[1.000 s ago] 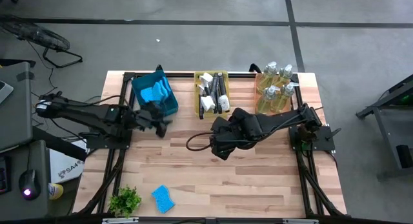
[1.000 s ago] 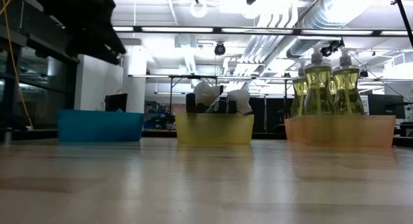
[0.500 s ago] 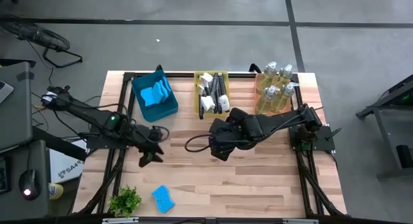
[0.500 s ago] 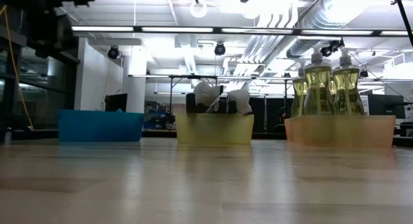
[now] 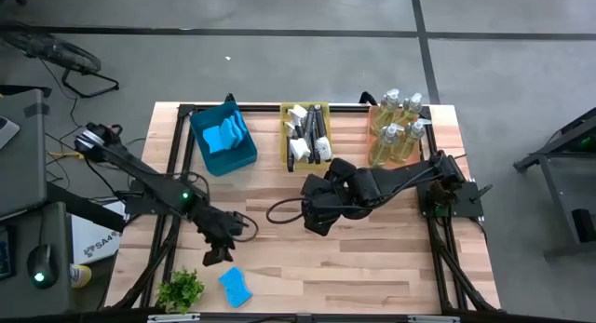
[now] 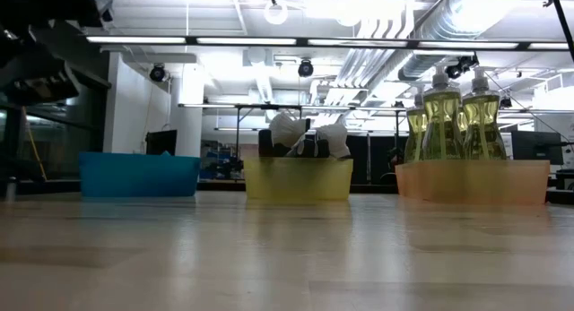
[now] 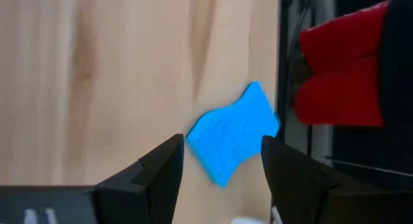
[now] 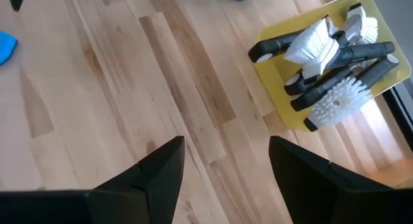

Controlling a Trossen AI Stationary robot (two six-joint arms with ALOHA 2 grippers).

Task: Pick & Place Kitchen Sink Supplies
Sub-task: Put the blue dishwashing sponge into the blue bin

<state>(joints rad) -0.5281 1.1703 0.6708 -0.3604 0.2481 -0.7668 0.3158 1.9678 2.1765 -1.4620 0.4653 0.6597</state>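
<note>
A blue wavy-edged sponge lies flat on the table near its near-left edge, also seen in the left wrist view as the sponge. My left gripper hovers open just above and short of it, touching nothing. More blue sponges fill the blue bin. Dish brushes lie in the yellow bin, and bottles of yellow-green liquid stand in the orange bin. My right gripper waits open over the table's middle.
A small green leafy plant sits at the table's near-left corner, close beside the sponge. The three bins line the far edge. A red object shows beyond the table's edge in the left wrist view. Bare wood spans the middle and near right.
My left gripper has swung from the blue bin at the far left toward the near edge, ending above the loose sponge. The right arm has stayed nearly still.
</note>
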